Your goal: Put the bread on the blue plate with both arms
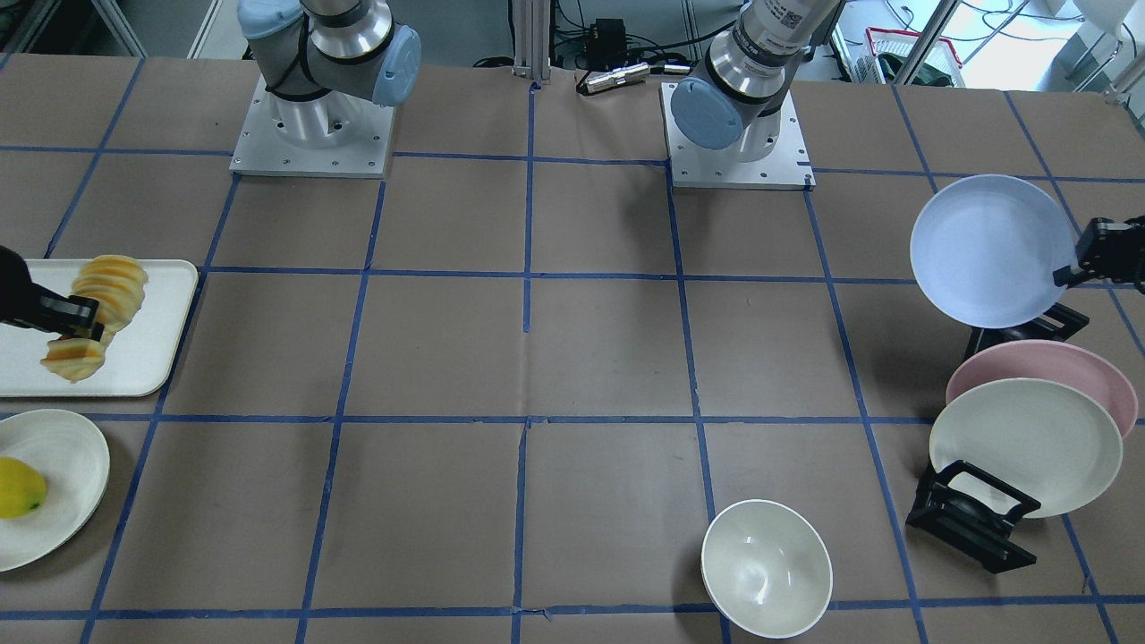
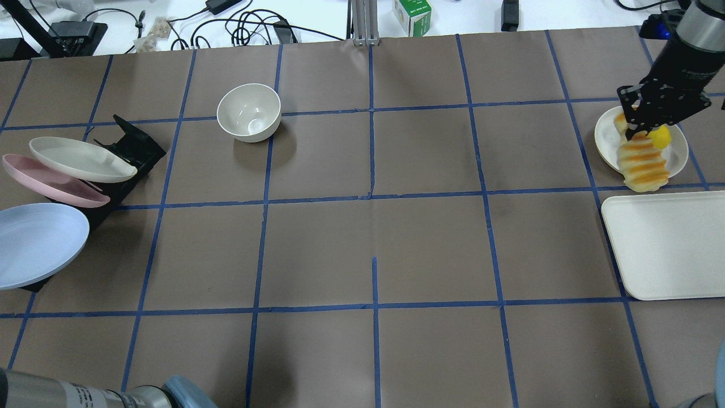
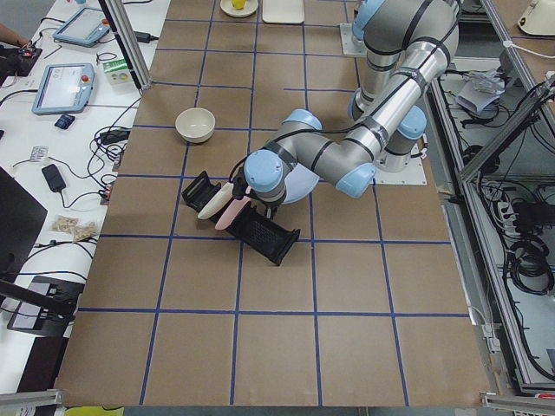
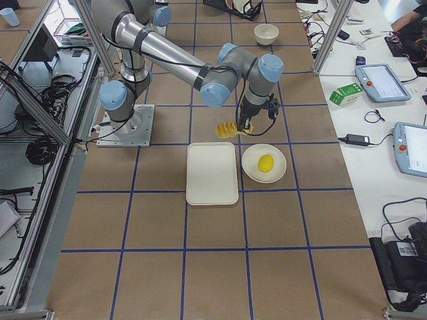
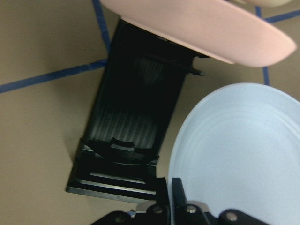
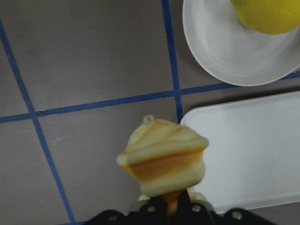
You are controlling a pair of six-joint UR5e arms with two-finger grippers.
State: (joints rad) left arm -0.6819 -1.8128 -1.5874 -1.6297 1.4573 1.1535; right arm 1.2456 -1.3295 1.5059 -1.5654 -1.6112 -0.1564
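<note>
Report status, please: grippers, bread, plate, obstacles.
Left gripper shut on blue plate rim. Right gripper shut on bread, lifted, near tray. Pink plate and rack close beside blue plate.

Brown table [image 1: 447, 358], blue tape grid. One end: cream tray [image 1: 152, 349], flat. Just beside it, white plate [image 1: 76, 474] with yellow lemon-like fruit [image 1: 18, 487] on it (plate cut by frame edge in front-facing view). White bowl [image 1: 767, 568] upright, alone, near operators' edge. Other end: black rack [image 1: 971, 519] holding pink plate [image 1: 1073, 362] and cream plate [image 1: 1024, 447], both tilted, cream overlapping pink. Cables beyond table edge.
</note>
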